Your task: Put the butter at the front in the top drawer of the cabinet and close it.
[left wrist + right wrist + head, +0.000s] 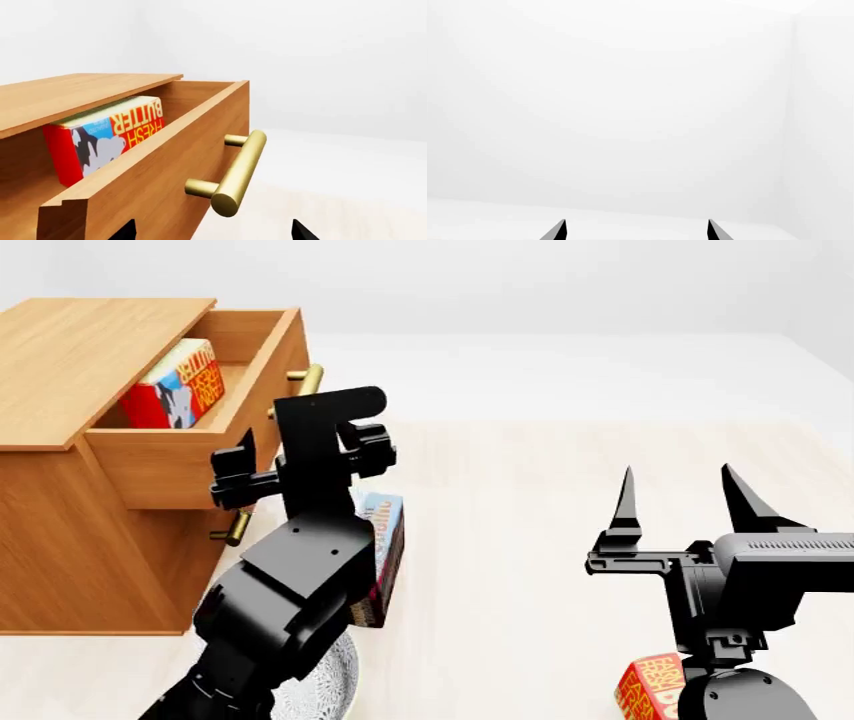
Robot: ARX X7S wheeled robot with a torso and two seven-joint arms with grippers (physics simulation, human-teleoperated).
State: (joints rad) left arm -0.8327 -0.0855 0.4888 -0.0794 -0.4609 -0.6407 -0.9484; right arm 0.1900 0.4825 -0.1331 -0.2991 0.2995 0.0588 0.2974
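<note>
The honey-brown cabinet stands at the left. Its top drawer is pulled out. A red butter carton with yellow lettering and a blue cow panel stands on edge inside it. The left wrist view shows the same carton in the drawer. My left gripper is open and empty, just in front of the drawer face. The brass bar handle lies close ahead of its fingertips. My right gripper is open and empty, pointing up at the right, far from the cabinet.
A chocolate pudding box stands on the floor behind my left arm. A patterned bowl lies below it. A red carton lies at the bottom right under my right arm. The near end of the top drawer's brass handle shows beneath the open drawer.
</note>
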